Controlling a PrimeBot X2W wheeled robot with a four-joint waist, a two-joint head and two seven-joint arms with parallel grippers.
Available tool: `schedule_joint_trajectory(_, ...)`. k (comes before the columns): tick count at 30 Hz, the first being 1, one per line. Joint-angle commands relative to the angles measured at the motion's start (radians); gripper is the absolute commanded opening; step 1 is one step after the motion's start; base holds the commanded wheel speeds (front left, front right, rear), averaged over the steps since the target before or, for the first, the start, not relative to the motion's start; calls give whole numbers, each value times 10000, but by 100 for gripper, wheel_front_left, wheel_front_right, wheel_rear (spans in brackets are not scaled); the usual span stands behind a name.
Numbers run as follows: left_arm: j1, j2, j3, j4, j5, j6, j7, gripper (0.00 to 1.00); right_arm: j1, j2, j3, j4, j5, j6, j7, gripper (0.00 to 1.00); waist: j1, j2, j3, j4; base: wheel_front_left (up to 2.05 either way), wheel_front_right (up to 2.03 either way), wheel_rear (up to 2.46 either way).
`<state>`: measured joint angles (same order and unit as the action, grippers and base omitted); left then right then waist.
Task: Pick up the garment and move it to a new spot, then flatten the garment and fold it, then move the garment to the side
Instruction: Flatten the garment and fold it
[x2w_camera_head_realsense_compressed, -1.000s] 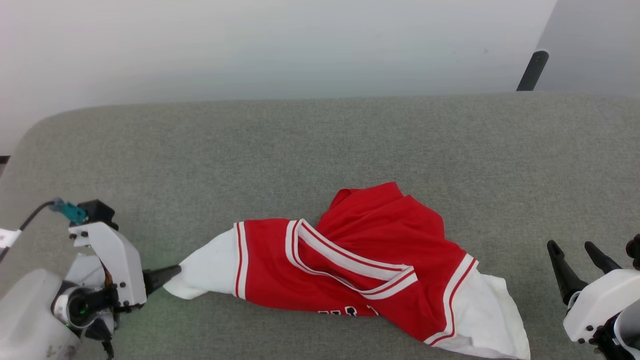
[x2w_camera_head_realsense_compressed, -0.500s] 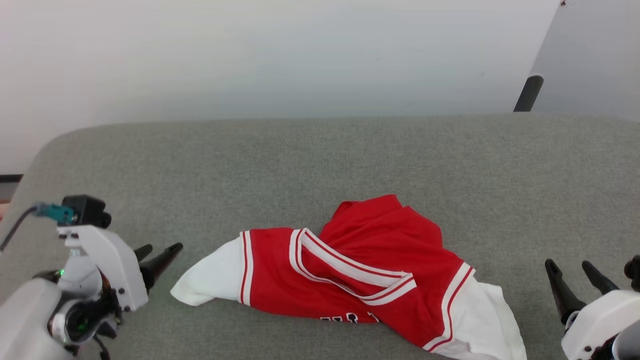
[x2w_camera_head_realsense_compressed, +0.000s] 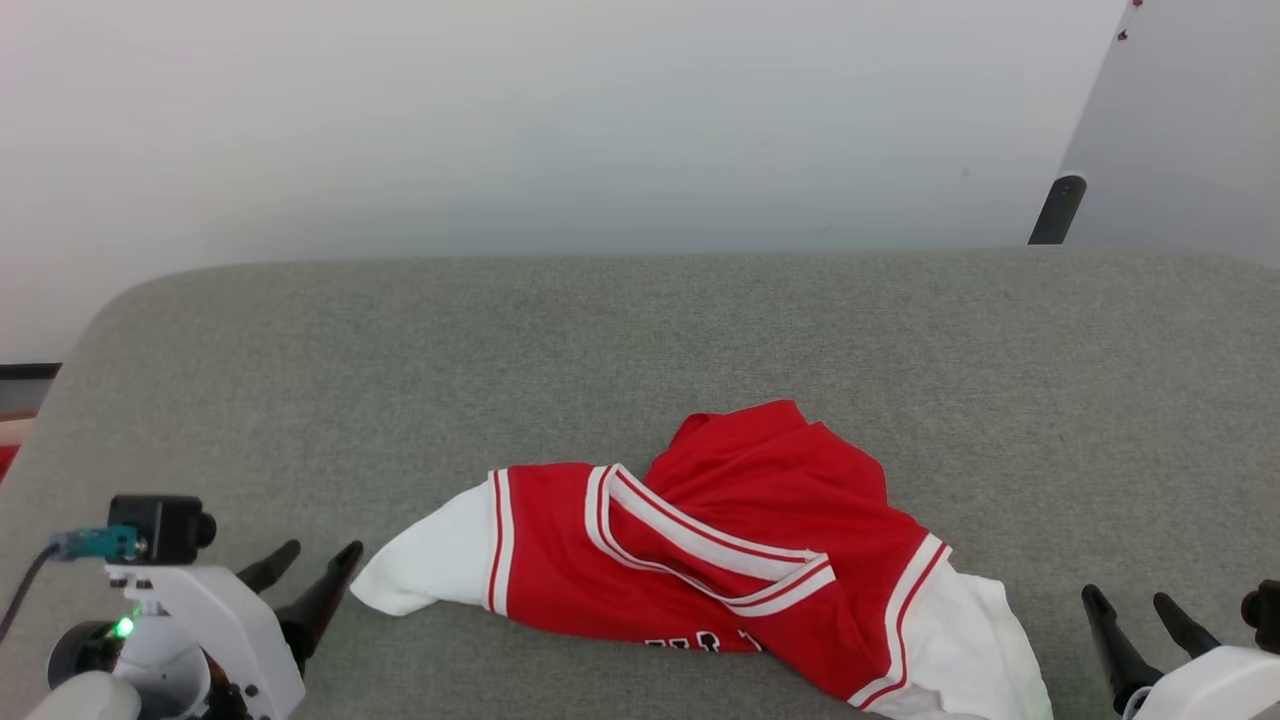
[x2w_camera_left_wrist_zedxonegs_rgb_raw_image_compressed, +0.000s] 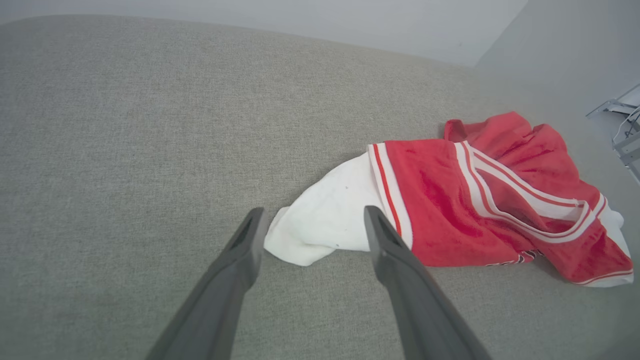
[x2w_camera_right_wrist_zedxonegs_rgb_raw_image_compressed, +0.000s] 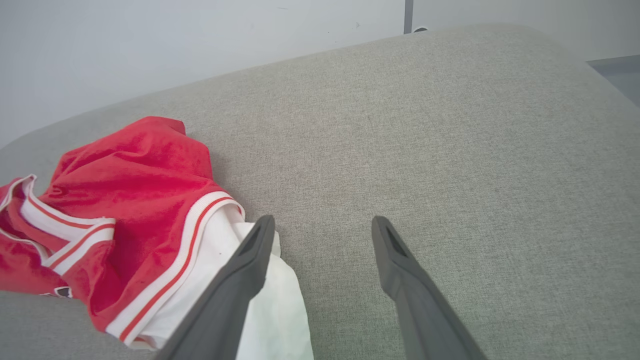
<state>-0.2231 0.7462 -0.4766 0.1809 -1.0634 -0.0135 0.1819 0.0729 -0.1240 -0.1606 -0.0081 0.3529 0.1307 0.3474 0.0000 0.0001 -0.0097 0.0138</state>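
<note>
The left gripper (x2w_camera_head_realsense_compressed: 322, 548) sits at the lower left of the head view, its two dark fingers (x2w_camera_head_realsense_compressed: 320, 592) spread apart and pointing up and to the right. Its white wrist housing (x2w_camera_head_realsense_compressed: 215, 620) carries a small black camera (x2w_camera_head_realsense_compressed: 160, 527), a teal plug (x2w_camera_head_realsense_compressed: 95, 543) with a cable, and a lit green light (x2w_camera_head_realsense_compressed: 124, 627). The right gripper (x2w_camera_head_realsense_compressed: 1124, 596) sits at the lower right, fingers also parted, pointing up and slightly left. In each wrist view the jaws stand wide apart.

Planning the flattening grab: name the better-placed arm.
Left. The open left gripper points straight at the garment's white sleeve, close by; the right gripper aims past the other sleeve.
</note>
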Motion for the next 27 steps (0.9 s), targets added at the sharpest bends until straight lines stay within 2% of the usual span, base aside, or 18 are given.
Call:
schedule_joint_trajectory(1,176,24,46,-95,47,51,-141,100,140,48,-63,-43,54,1,-78,100,0,-1,32,31,0,0,0)
schedule_joint_trajectory(4,256,89,81,-288,74,-20,-260,100,228,113,-61,-132,73,1,-64,100,0,-1,158,47,0,0,0)
schedule_joint_trajectory(10,-310,367,-86,-284,7,-313,402,100,0,93,124,-356,66,1,-2,100,0,-1,634,-143,0,0,0)
schedule_joint_trajectory(16,-1371,552,-440,472,-204,-599,1933,100,-337,11,387,-610,71,-1,56,100,0,-1,1235,-518,0,0,0)
schedule_joint_trajectory(27,-2726,365,-1101,2635,-389,-772,4100,100,-651,97,783,-879,165,1,106,100,0,-1,1688,-1104,0,0,0)
